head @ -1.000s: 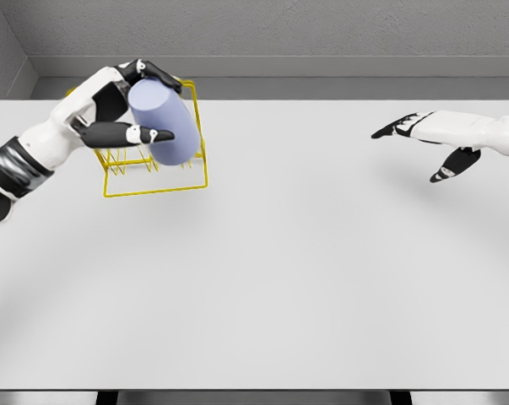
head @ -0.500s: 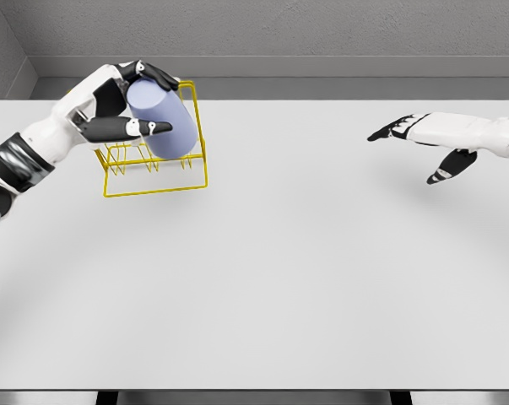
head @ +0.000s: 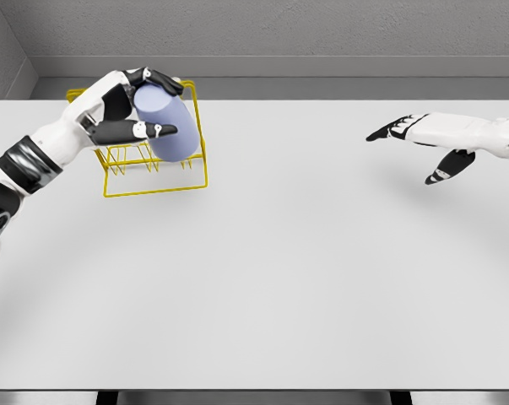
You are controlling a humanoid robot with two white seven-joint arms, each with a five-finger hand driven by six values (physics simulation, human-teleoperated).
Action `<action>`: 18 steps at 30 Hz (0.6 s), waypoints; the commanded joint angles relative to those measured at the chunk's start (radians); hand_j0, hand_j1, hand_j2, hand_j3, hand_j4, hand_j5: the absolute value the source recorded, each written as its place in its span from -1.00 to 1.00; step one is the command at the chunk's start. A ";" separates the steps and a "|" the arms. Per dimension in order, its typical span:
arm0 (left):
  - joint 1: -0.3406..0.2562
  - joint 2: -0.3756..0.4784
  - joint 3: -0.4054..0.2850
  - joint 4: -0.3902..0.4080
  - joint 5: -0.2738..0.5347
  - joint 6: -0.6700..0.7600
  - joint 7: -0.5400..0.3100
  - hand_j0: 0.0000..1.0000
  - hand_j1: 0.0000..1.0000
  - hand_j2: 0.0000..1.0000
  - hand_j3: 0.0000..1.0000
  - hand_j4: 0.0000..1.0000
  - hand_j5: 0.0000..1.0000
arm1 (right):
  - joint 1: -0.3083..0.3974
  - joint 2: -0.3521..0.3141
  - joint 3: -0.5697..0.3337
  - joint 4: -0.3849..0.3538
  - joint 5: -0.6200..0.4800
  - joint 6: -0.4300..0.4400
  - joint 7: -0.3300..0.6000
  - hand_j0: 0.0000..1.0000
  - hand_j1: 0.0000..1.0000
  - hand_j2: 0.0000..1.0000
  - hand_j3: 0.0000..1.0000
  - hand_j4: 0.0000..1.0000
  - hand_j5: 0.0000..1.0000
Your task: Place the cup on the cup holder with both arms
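Holding the cup [head: 165, 123] tilted over the yellow wire cup holder [head: 153, 179], the left hand [head: 119, 110] has its fingers wrapped round it; release is left; the right hand [head: 423, 139] hovers well apart above the worktop [head: 305, 270], fingers spread, empty.

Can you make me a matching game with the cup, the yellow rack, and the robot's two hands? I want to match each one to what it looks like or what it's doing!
Things:
1. cup
2. cup holder
3. left hand
4. right hand

Descriptions:
A. open, holding nothing, over the table's right side
B. yellow wire frame at the table's far left
C. pale blue, tilted, held over the rack
D. fingers wrapped around the cup

Pairs: 1-C, 2-B, 3-D, 4-A
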 commanded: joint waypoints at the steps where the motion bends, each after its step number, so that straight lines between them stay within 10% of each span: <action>1: 0.000 0.002 0.004 0.000 -0.004 0.007 -0.001 0.29 0.29 0.29 0.29 0.29 0.29 | 0.000 -0.001 -0.001 0.000 -0.006 0.003 0.000 1.00 1.00 1.00 1.00 1.00 1.00; 6: 0.000 0.000 0.007 -0.003 -0.039 0.005 0.001 1.00 1.00 1.00 1.00 1.00 1.00 | 0.003 -0.006 0.000 0.000 -0.006 0.003 0.000 1.00 1.00 1.00 1.00 1.00 1.00; 18: 0.003 0.002 0.007 -0.011 -0.036 0.003 -0.001 1.00 1.00 1.00 1.00 1.00 1.00 | 0.002 -0.006 0.000 -0.001 -0.006 0.003 0.000 1.00 1.00 1.00 1.00 1.00 1.00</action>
